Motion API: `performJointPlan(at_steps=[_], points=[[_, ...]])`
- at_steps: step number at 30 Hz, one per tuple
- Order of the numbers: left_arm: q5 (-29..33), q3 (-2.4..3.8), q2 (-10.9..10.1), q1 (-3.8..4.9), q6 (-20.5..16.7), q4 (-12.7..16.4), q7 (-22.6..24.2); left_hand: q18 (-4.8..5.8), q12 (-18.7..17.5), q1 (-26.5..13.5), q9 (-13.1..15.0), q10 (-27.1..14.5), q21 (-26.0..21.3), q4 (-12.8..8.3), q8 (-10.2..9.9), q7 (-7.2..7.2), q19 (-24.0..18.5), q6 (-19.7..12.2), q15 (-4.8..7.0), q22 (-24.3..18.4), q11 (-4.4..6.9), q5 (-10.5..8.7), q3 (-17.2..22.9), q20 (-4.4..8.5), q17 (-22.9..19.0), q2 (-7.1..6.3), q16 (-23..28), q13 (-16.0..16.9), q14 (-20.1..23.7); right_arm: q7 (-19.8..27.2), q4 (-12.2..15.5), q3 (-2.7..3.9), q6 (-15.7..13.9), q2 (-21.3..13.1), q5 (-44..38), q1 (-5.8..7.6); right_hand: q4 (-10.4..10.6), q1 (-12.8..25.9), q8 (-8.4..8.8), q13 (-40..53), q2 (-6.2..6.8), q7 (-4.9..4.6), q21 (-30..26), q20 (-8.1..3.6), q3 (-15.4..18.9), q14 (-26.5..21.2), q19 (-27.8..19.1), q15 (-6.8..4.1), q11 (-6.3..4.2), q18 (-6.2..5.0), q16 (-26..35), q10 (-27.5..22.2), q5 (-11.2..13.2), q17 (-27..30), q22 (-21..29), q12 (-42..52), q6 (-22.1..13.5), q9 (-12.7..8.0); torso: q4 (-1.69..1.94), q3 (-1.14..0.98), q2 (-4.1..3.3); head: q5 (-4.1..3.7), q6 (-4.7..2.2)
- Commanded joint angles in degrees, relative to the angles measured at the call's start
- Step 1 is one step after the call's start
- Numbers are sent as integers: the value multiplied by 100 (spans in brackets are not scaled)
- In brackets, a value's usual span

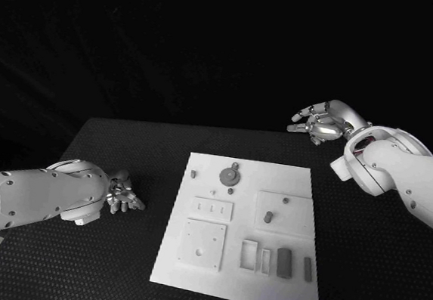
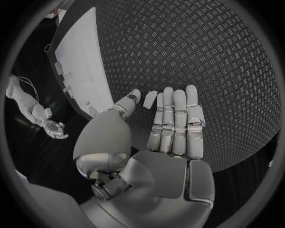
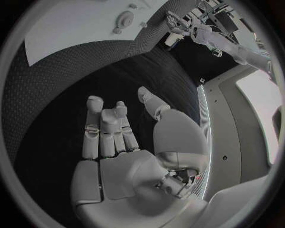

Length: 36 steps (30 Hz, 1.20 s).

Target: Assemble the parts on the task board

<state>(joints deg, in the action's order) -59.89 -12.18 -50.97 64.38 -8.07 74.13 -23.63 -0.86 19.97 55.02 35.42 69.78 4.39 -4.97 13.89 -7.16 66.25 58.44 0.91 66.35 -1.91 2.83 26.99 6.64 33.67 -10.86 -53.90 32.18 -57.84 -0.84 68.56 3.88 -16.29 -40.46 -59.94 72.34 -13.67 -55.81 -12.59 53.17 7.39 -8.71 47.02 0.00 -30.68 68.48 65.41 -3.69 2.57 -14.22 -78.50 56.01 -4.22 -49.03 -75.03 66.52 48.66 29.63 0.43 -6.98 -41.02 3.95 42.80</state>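
At the table's centre lay the task board [image 1: 243,230], white, with grey parts on it: a round part [image 1: 229,175] at its far end and bar-shaped parts [image 1: 284,262] at its near right. Both hands stood well clear of it. The left hand [image 1: 122,195], left of the board, was empty with fingers extended; the right hand [image 1: 320,123], beyond the far right corner, likewise held nothing. In my judgement, one hand should descend squarely over a loose bar before closing.
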Motion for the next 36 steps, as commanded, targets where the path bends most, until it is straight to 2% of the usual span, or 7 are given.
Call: performJointPlan(at_steps=[1, 9, 15, 22, 36], points=[[102, -21, 49, -50, 9, 27, 121, -43, -27, 5, -76, -40, -25, 35, -49, 5, -22, -51, 7, 8, 10, 0, 9, -3, 9, -12, 33, 9, 50, 20, 6, 2, 50, -1, -1, -1, 30, 54, 33, -5, 14, -38, -29, -46, 8, -46, -10, -3, 1, -78, -25, -45, -13, -3, -88, 28, 8, -8, 2, 2, -1, -5, -2], [83, -16, 25, -50, -57, 39, 124, -44, -28, 56, -76, -44, -23, 17, -50, -1, -25, -65, 8, 19, 8, 0, 18, -3, 21, -8, 31, 18, 48, 19, -1, 2, 57, -1, -1, -2, 29, 52, 33, -6, 14, -38, -29, -46, 8, -46, -10, -3, 1, -78, -25, -45, -13, -3, -88, 29, 7, -9, 5, 4, -2, -12, 0], [64, 13, -70, -46, -92, 139, 115, -44, -27, 74, -75, -45, -22, 4, -47, -1, -25, -65, 8, 24, 8, 0, 13, -4, 26, -28, 31, 23, 48, 17, -6, 2, 61, -2, -1, -3, 29, 52, 34, -7, 14, -38, -29, -46, 8, -45, -9, -3, 1, -78, -25, -45, -13, -3, -88, 29, 7, -10, 4, 5, -3, -26, 7], [51, 20, -170, -1, -84, 228, 104, -44, -25, 93, -73, -43, -20, -6, -41, 1, -24, -61, 8, 29, 9, 0, 11, -4, 31, -40, 30, 28, 47, 15, -8, 2, 62, 5, -1, -3, 29, 52, 34, -7, 13, -38, -29, -46, 8, -45, -9, -2, 2, -78, -25, -46, -13, -3, -88, 30, 6, -10, 7, 2, 3, -18, 13], [57, 21, -175, 10, -142, 230, 83, -42, -26, 94, -72, -44, -19, -4, -38, 1, -23, -59, 8, 32, 8, 1, 8, -5, 34, -46, 31, 30, 47, 15, -18, 2, 65, 12, -1, -5, 29, 51, 34, -9, 13, -38, -29, -46, 9, -45, -9, -2, 2, -78, -26, -46, -13, -3, -89, 31, 5, -12, -1, -3, -1, -14, 19]])
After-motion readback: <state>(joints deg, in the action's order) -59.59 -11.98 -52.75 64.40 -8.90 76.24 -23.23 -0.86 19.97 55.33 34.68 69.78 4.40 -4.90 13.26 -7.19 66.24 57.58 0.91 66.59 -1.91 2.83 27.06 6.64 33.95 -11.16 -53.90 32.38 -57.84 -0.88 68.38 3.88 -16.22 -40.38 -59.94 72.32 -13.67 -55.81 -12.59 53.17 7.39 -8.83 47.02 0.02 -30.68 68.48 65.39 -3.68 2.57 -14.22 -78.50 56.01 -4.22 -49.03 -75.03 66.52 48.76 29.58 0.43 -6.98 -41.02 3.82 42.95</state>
